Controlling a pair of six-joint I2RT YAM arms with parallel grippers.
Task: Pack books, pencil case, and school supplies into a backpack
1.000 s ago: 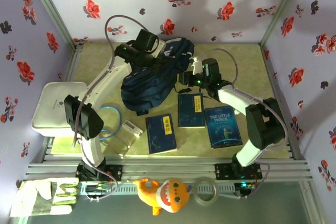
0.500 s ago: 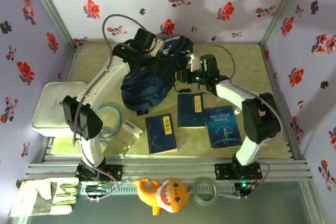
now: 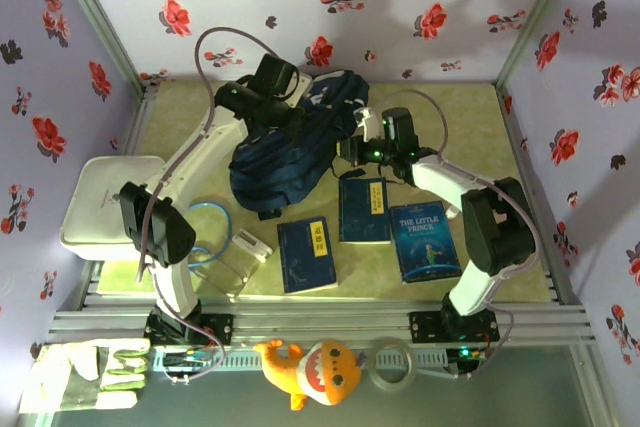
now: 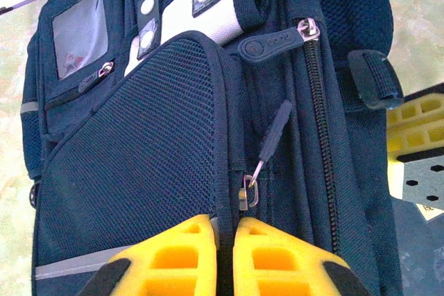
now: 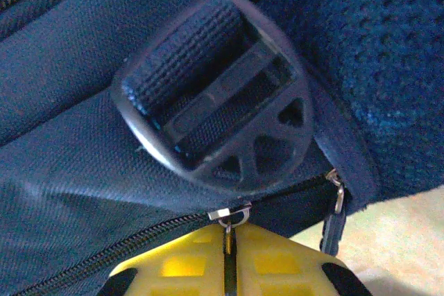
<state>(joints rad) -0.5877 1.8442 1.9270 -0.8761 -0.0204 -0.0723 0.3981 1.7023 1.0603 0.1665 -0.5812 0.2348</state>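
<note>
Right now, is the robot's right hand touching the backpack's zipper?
Touching. In the right wrist view, the right gripper is shut, and the zipper pull of the backpack sits pinched between its yellow fingers.

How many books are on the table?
3. A navy book at front centre, a second navy book beside the backpack, the Little Prince book on the right. Others may hide inside it.
</note>
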